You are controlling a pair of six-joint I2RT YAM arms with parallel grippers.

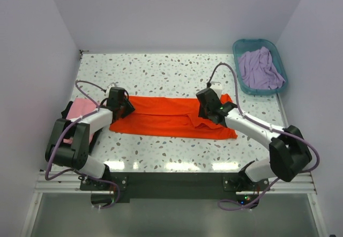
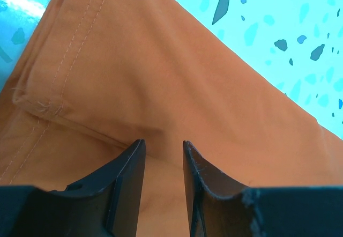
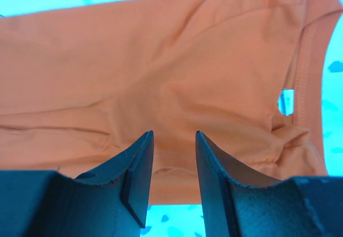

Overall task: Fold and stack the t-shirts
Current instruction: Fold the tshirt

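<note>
Hovering over orange t-shirt [image 1: 166, 116] | left gripper [image 2: 161, 147] narrowly parted, empty | right gripper [image 3: 172, 136] narrowly parted, empty

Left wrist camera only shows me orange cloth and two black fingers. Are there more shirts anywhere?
Observer: Yes, a pink t-shirt lies just left of the orange t-shirt.
Operator: Where's the other claw?
Observer: The right gripper is open over the orange t-shirt's collar end.
Operator: Any more shirts?
Observer: A lavender t-shirt sits in the teal basket, far right corner.
</note>
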